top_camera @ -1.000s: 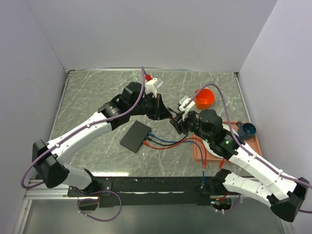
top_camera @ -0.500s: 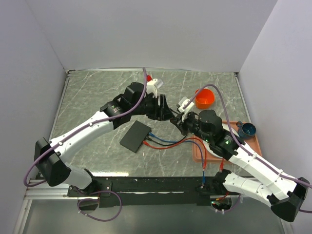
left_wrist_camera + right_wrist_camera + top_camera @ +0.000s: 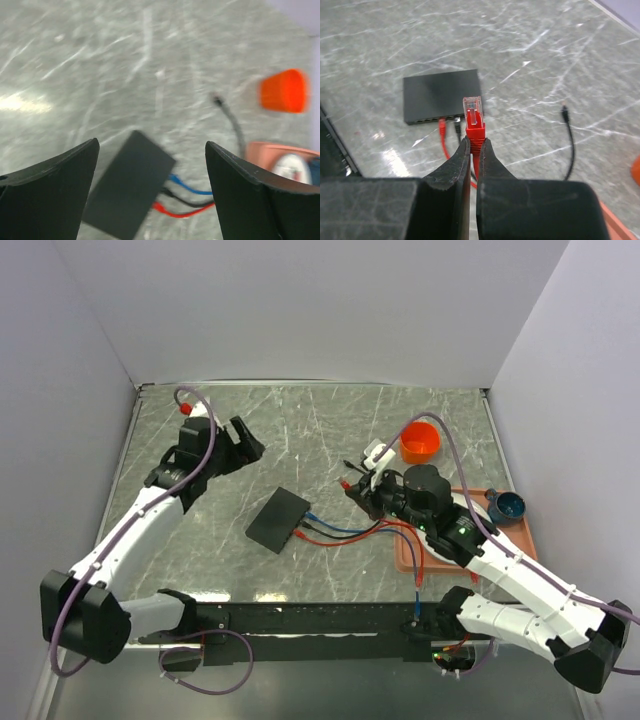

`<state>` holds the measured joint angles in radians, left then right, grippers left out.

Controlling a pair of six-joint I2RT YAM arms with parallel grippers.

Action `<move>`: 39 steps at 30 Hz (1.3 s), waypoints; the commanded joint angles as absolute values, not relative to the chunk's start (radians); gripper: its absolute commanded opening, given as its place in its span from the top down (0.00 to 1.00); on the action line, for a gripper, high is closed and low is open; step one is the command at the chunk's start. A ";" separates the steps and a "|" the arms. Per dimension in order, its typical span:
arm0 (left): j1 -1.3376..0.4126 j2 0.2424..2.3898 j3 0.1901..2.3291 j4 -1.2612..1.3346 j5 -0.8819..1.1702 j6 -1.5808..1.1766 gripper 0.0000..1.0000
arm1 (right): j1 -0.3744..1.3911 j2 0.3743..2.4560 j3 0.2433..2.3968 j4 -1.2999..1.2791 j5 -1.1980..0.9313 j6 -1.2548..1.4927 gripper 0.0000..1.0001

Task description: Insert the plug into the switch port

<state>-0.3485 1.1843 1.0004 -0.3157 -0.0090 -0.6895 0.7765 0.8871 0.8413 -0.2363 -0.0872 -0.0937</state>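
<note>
My right gripper [image 3: 475, 142] is shut on a red plug [image 3: 474, 120] with a clear tip, which points upright out of the jaws above the table. In the top view the plug [image 3: 344, 483] and right gripper [image 3: 354, 488] hover to the right of the flat black switch [image 3: 279, 519]. Its port side [image 3: 440, 119] faces the right gripper, with red, black and blue cables [image 3: 340, 530] plugged in. My left gripper [image 3: 245, 440] is open and empty at the far left, high above the switch [image 3: 127, 187].
An orange cup [image 3: 420, 442] stands behind the right arm. A salmon tray [image 3: 405, 555] lies at the right with a teal bowl [image 3: 507, 506] on it. A loose black cable [image 3: 568, 140] lies on the table right of the switch.
The left gripper opened, left the plug and swung back to the far left. The right gripper closed on the red plug and stays with it near the middle.
</note>
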 commanded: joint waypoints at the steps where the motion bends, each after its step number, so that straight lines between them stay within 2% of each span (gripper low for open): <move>1: -0.318 1.241 0.918 -0.333 -0.103 -0.657 0.07 | 0.781 0.896 0.793 -0.196 -0.202 -0.060 1.00; 6: -0.310 1.273 0.790 -0.243 -0.032 -0.669 0.07 | 0.795 0.890 0.732 -0.124 -0.320 -0.003 1.00; 16: -0.310 1.284 0.669 -0.120 0.077 -0.646 0.08 | 1.051 1.162 0.742 -0.100 -0.028 0.199 1.00; 20: -0.310 1.301 0.644 -0.097 0.100 -0.632 0.08 | 1.133 1.279 0.752 -0.058 -0.003 0.255 1.00; 30: -0.311 1.344 0.621 -0.034 0.198 -0.589 0.10 | 1.157 1.520 0.811 -0.005 0.075 0.285 1.00; 39: -0.314 1.365 0.635 -0.020 0.225 -0.566 0.10 | 1.158 1.644 0.897 -0.009 0.127 0.262 1.00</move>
<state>-0.3130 1.3571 0.6247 -0.0635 0.1967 -0.5907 1.1522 1.6249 0.8413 -0.0494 0.0788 0.2680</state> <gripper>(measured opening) 0.902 0.047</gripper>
